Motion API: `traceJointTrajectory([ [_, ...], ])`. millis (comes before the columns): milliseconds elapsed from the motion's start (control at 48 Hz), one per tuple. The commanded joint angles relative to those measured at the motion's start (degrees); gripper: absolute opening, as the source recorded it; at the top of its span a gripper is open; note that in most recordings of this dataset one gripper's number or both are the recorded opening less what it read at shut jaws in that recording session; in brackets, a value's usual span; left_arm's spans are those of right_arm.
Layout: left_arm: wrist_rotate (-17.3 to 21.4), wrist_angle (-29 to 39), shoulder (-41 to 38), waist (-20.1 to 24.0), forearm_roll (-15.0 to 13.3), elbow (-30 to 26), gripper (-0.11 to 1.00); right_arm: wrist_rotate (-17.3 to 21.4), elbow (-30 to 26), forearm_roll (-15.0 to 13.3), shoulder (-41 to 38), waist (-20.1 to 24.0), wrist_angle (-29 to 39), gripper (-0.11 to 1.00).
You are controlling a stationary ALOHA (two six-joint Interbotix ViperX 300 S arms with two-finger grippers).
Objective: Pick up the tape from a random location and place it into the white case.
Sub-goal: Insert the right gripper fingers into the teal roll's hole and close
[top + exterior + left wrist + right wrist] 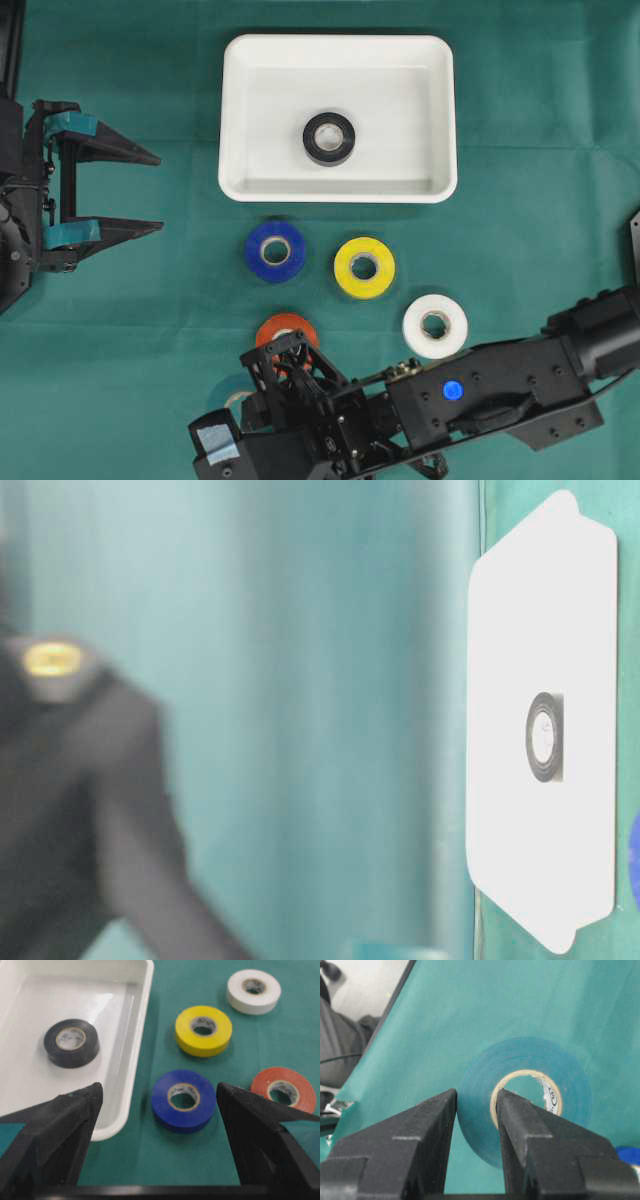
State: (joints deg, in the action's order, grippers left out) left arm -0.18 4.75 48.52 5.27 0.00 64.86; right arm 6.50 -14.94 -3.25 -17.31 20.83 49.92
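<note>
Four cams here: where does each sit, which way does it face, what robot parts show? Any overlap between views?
Overhead: above the table, looking straight down on the white case, the tape rolls and both arms.
Table-level: low, image turned sideways; case and black roll sharp, a blurred dark arm part near the lens.
Left wrist: behind the open left end effector, facing case and rolls.
Right wrist: behind the right end effector, shut on a green roll's wall.
Shared: the black roll in the case shows in overhead, table-level and left wrist.
</note>
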Motion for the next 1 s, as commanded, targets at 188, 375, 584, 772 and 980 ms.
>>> traceJointTrajectory([
  [188,0.0,-0.18,-0.09,0.09,-0.09,-0.53,0.89,0.18,-1.93,-0.26,3.52,-0.18,0.62,0.28],
  [375,0.0,-0.09,0.0,0.09,0.0,-0.53,0.89,0.18,-1.93,-0.26,3.52,-0.18,0.88,0.28],
  [584,0.0,-0.09,0.0,0.09,-0.09,-0.53,0.89,0.18,-1.93,-0.26,3.52,-0.18,0.88,0.28],
  [772,0.0,-0.18,-0.09,0.09,-0.09,-0.53,0.89,0.18,-1.93,-0.26,3.52,-0.18,0.88,0.28],
  [980,0.0,-0.18,0.0,0.09,-0.09,-0.53,0.89,0.18,-1.93,-0.26,3.52,-0.18,0.88,0.28],
])
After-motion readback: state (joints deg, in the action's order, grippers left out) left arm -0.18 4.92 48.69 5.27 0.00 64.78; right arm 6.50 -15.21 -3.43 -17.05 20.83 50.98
